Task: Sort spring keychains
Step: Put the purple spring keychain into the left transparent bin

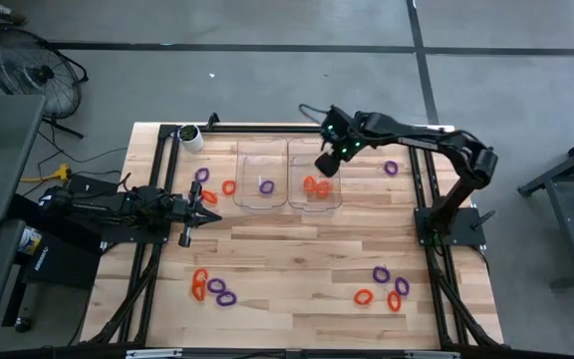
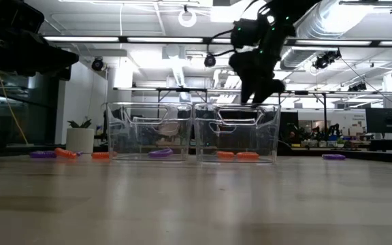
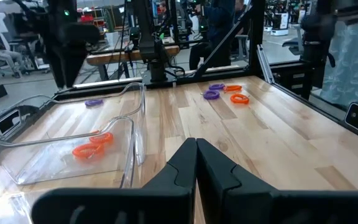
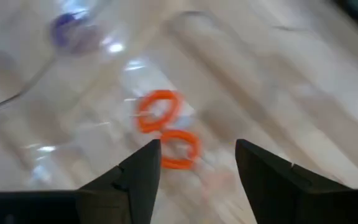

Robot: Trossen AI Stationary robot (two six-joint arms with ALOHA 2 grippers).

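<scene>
Two clear trays stand side by side at the table's far middle. The left tray [image 1: 262,172] holds one purple spring keychain [image 1: 266,185]. The right tray [image 1: 316,199] holds two orange keychains [image 4: 161,109], [image 4: 180,149]. My right gripper [image 1: 327,163] hovers open over the right tray [image 2: 237,133], holding nothing, its fingertips [image 4: 194,155] above the orange pair. My left gripper [image 3: 196,155] is shut and empty, well above the table's left side [image 1: 210,215]. Loose orange and purple keychains lie flat on the wood near the trays [image 1: 229,186], [image 1: 391,168].
Clusters of loose keychains lie at the near left [image 1: 212,287] and near right [image 1: 382,289]. A potted plant [image 1: 189,135] stands at the far left corner. Black frame rails run along the table's sides. Bare wood lies between the trays and the near clusters.
</scene>
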